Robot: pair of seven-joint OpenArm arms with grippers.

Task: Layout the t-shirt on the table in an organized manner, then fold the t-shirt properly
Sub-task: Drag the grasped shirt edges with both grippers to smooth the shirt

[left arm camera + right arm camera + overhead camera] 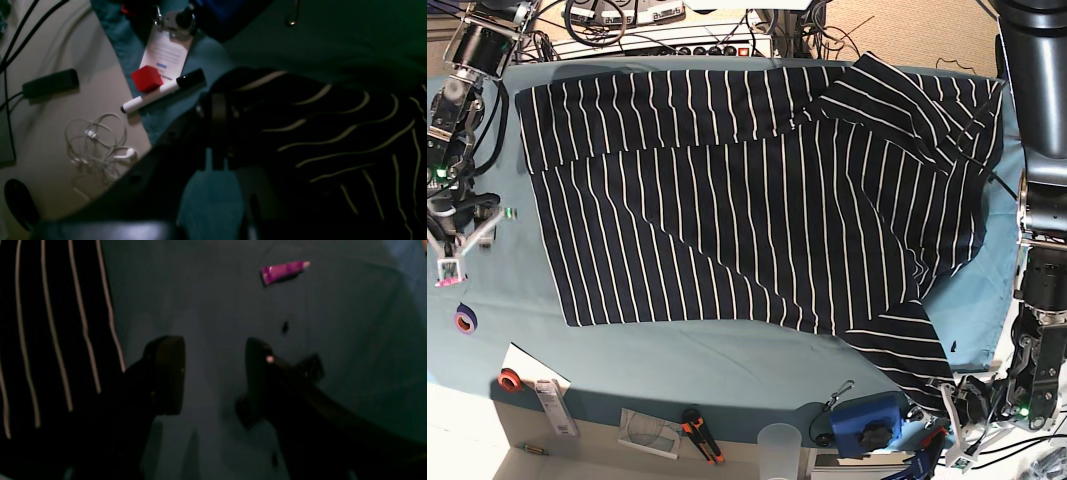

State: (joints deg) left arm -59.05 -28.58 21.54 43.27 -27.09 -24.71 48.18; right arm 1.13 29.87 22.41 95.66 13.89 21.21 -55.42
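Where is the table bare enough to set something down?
Bare teal runs along the table below the t-shirt hem, and beside the shirt's left edge. The near edge is crowded: plastic cup, blue device, cutters.

The large dark navy fabric t-shirt with thin white stripes [757, 190] lies spread but rumpled across the teal-cloth-covered table [727, 360], one corner trailing toward five o'clock.
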